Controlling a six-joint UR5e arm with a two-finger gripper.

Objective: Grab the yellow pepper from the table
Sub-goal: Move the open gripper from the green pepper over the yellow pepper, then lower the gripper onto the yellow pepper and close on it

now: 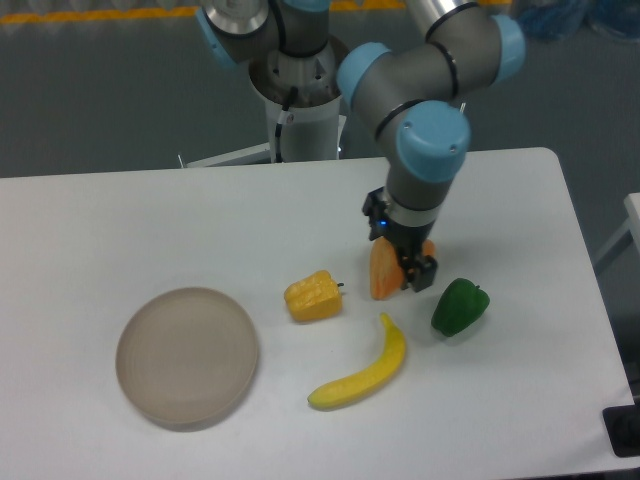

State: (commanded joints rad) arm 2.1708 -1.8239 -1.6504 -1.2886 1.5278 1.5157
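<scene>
Count on the table (120,210): one yellow pepper (313,297), one green pepper (460,306), one banana (362,367), one orange wedge piece (384,270), one round grey plate (187,356). Five items in all.

Yellow pepper lies on its side near the table's middle, stem toward the right, between the plate and the orange wedge, touching neither. Banana lies just in front of it (curved, tip up toward the wedge).

Gripper (412,268) is well above the table near the orange wedge, dark fingers pointing down but clear of it; the jaws are open. Green pepper sits just right of the gripper.
</scene>
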